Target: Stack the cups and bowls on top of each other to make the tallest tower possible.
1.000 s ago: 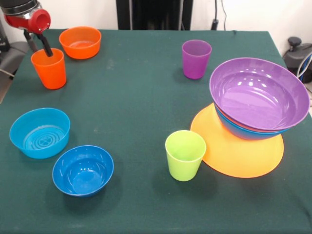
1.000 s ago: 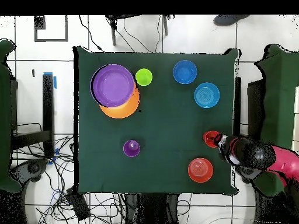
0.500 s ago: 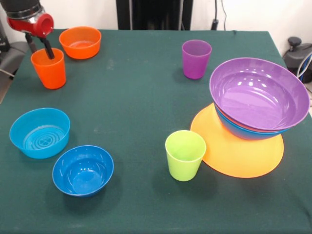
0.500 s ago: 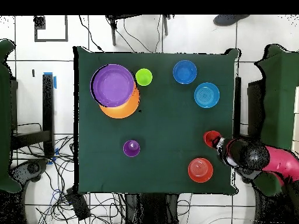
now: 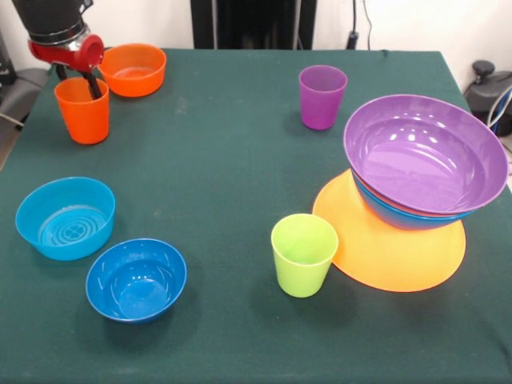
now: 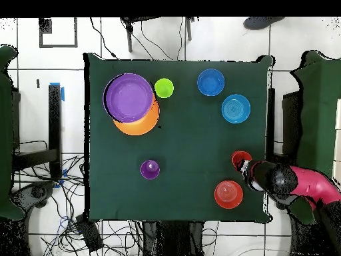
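My gripper [image 5: 80, 78] hangs over the orange cup [image 5: 80, 116] at the far left of the table, wide open at its rim with one finger inside the cup. From overhead the gripper [image 6: 248, 165] meets the orange cup [image 6: 240, 159] at the table's right edge. The tower [image 5: 424, 152] is a purple bowl in a blue bowl [image 5: 400, 220], both on a flat orange-yellow plate [image 5: 392, 256]. A lime green cup [image 5: 304, 254] stands just left of it, a purple cup [image 5: 322, 98] behind it.
A small orange bowl [image 5: 132, 70] sits right beside the orange cup. A light blue bowl [image 5: 66, 218] and a dark blue bowl [image 5: 136, 279] stand at the near left. The green table [image 5: 216, 160] ends just left of the cup.
The gripper head has shifted right and lower over the orange cup. The cup has barely moved. Everything else stays put.
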